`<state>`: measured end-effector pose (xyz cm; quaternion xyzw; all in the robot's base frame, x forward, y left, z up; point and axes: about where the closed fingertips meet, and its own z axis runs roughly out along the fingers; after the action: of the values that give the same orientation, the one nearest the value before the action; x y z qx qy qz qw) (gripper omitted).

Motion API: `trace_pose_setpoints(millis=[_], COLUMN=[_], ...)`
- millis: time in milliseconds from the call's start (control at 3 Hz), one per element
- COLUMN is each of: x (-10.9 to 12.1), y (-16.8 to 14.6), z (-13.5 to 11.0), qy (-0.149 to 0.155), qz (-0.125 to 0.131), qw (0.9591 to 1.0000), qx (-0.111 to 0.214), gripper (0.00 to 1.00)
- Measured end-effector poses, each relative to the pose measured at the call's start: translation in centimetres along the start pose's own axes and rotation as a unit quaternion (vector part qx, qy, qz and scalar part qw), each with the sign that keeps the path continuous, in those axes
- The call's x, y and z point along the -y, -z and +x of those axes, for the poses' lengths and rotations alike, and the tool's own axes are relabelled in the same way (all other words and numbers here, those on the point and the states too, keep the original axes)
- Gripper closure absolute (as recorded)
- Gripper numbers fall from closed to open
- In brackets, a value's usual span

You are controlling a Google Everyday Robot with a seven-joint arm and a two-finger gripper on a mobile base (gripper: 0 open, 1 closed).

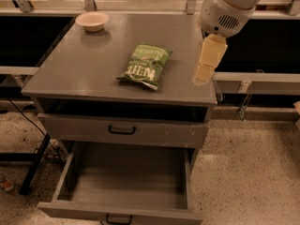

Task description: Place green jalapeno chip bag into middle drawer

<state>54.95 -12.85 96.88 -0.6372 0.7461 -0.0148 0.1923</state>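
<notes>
Grey worktop [89,74]: I see the flat top of the cabinet, with the bag and a bowl on it
Green jalapeno chip bag [145,65]: it lies flat on the worktop, a little right of the middle, with its white lettering facing up and set askew to the cabinet's edges, and nothing touches it
Pincer [206,62]: pale cream, it hangs below the arm's rounded white housing [225,8], over the right-hand edge of the worktop; it is near the bag, on the bag's right, and apart from it; I cannot tell whether it is released or clenched, and the bag is not in it
Middle drawer [126,182]: it is pulled well out at the bottom of my view, with its grey board floor in plain sight and its black handle at the lower edge of the picture
Upper drawer front [164,134]: it sits directly above the open drawer, has a small black handle [122,130] and has a dark gap between it and the worktop
Cream bowl [92,20]: it stands upright at the far left corner of the worktop, well apart from the bag
Floor [243,172]: it is speckled and pale, and it shows to the right of the cabinet
</notes>
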Motion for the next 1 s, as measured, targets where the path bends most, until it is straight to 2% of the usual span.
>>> trace_pose_setpoints(millis=[333,667,1000], x=[0.0,1.9,6.5], y=[0.0,-1.3,-6.2], z=[0.0,-2.0,-7.1], qy=[0.000,0.004,0.021], qz=[0.000,0.003,-0.013], qw=[1.0000,1.0000,0.9996], qx=[0.000,0.006,0.011], gripper=[0.00,0.00,0.00])
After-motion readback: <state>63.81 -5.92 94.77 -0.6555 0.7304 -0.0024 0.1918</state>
